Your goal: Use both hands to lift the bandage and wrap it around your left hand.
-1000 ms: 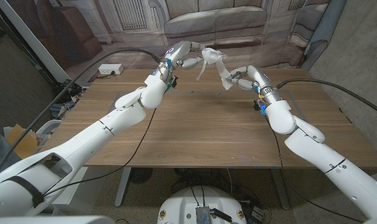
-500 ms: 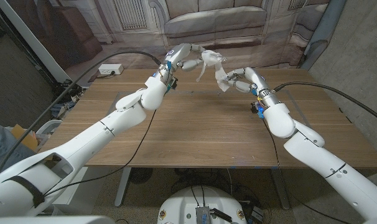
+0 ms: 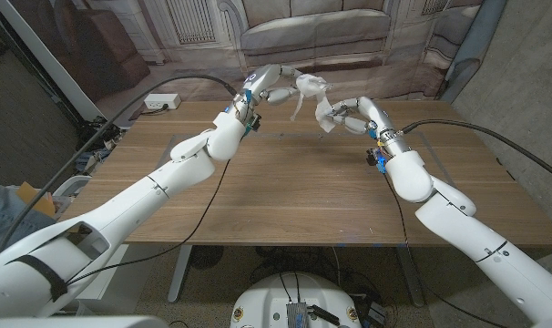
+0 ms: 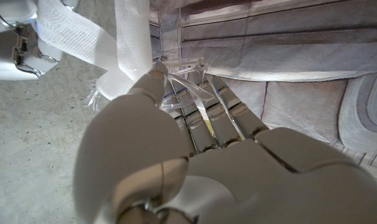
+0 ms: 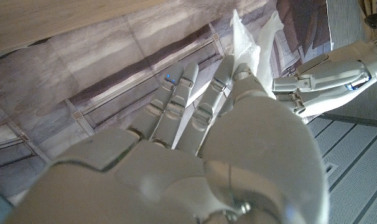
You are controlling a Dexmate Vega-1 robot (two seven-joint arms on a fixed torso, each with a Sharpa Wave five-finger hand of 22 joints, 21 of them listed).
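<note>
A white bandage (image 3: pixel 314 95) hangs in the air above the table's far edge, stretched between both hands. My left hand (image 3: pixel 278 84) holds one end, with a loose tail dangling below it. My right hand (image 3: pixel 349 116) grips the other end, bunched in its fingers. In the left wrist view the bandage (image 4: pixel 129 43) runs across my left hand's fingertips (image 4: pixel 195 93) next to a clear plastic wrapper (image 4: pixel 182 71), and the right hand (image 4: pixel 11 37) is at the corner. In the right wrist view the bandage (image 5: pixel 246 38) rises from between my right hand's fingers (image 5: pixel 238 87), with the left hand (image 5: pixel 328 71) beyond.
The wooden table (image 3: pixel 285 191) lies under both arms. A white power strip (image 3: pixel 162 101) sits at its far left corner, with black cables running off both sides. A printed backdrop of a sofa hangs behind the table.
My right hand has moved slightly left and up with its end of the bandage. The left hand has hardly shifted.
</note>
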